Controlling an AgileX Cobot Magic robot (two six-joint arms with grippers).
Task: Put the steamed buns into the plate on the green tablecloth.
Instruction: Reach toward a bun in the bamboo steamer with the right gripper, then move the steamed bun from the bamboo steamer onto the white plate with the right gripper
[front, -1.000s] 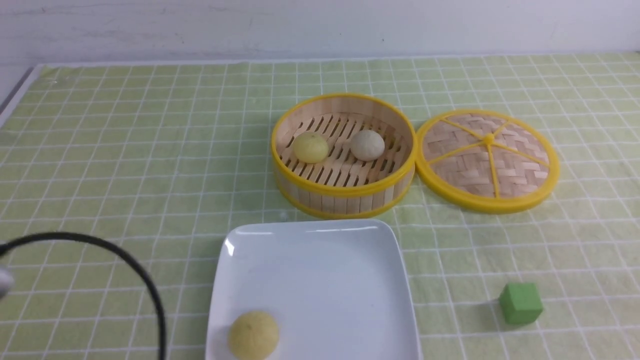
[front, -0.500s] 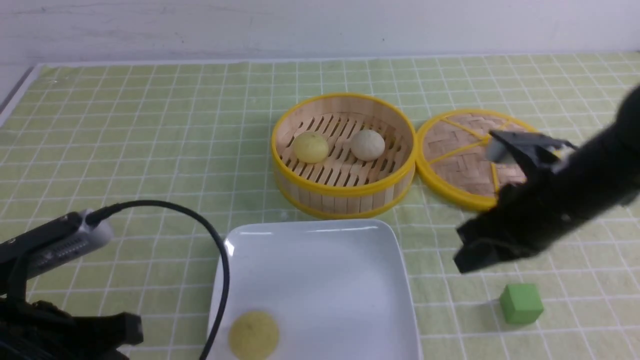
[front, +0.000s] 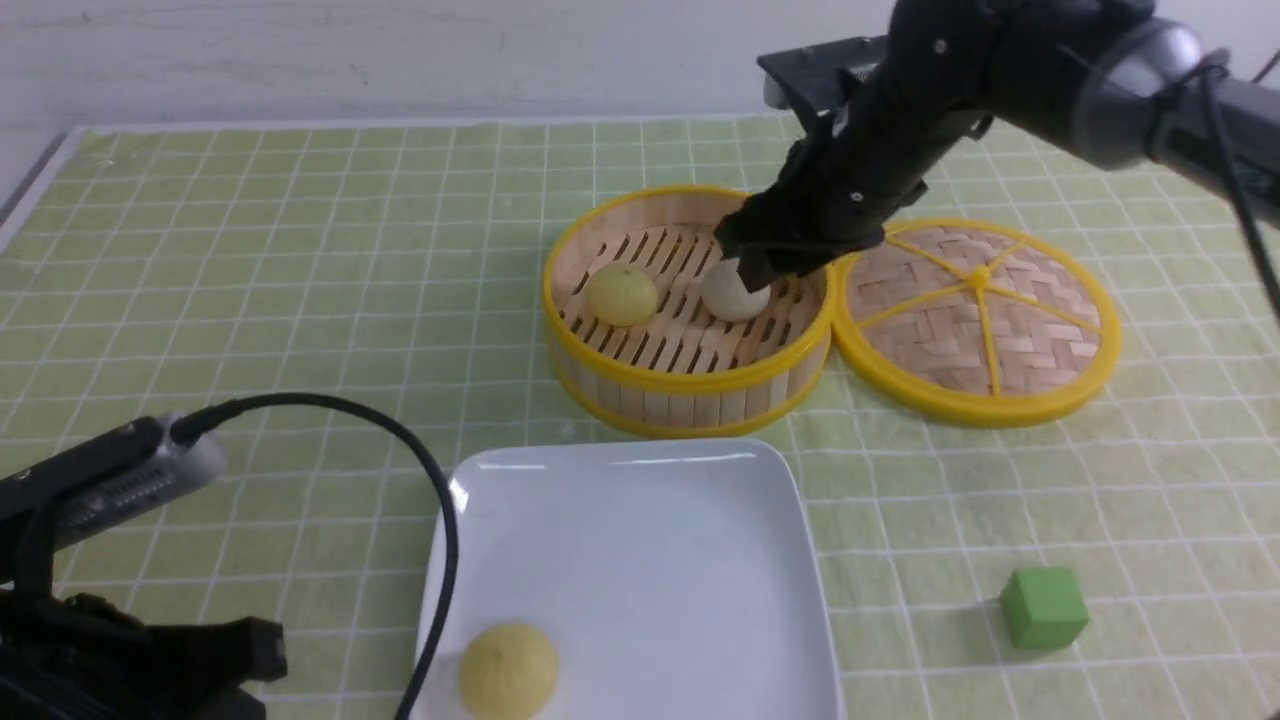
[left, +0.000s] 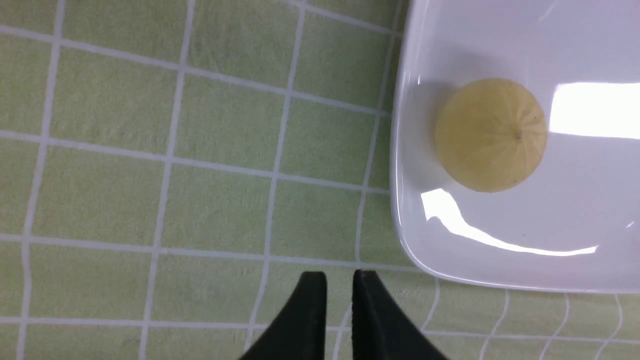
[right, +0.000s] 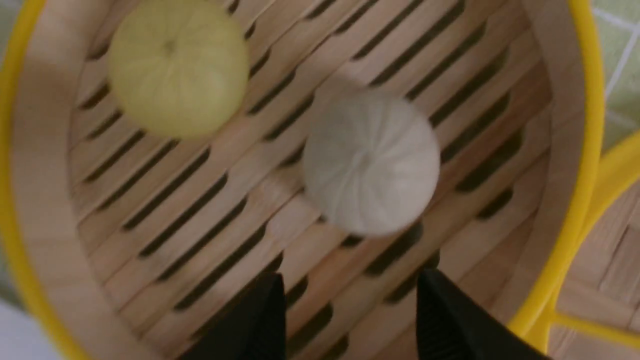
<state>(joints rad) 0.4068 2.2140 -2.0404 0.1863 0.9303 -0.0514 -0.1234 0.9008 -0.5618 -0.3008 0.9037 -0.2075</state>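
One pale yellow bun (front: 507, 669) lies in the near left corner of the white square plate (front: 640, 500); it also shows in the left wrist view (left: 490, 134). A second yellow bun (front: 621, 294) and a grey-white bun (front: 733, 293) sit in the bamboo steamer (front: 686, 385). My right gripper (right: 350, 282) is open and hovers over the grey-white bun (right: 370, 162), which lies just ahead of its fingertips. My left gripper (left: 339, 279) is slightly open and empty above the green tablecloth (front: 250, 250), beside the plate's corner (left: 415, 250).
The woven steamer lid (front: 975, 320) lies flat to the right of the steamer. A green cube (front: 1042, 606) sits at the near right of the cloth. The left arm's cable (front: 400, 460) arcs over the plate's left edge.
My right arm has swung from the near right, over the lid, up and left to above the grey-white bun. My left arm came into view a second ago and has since held still.
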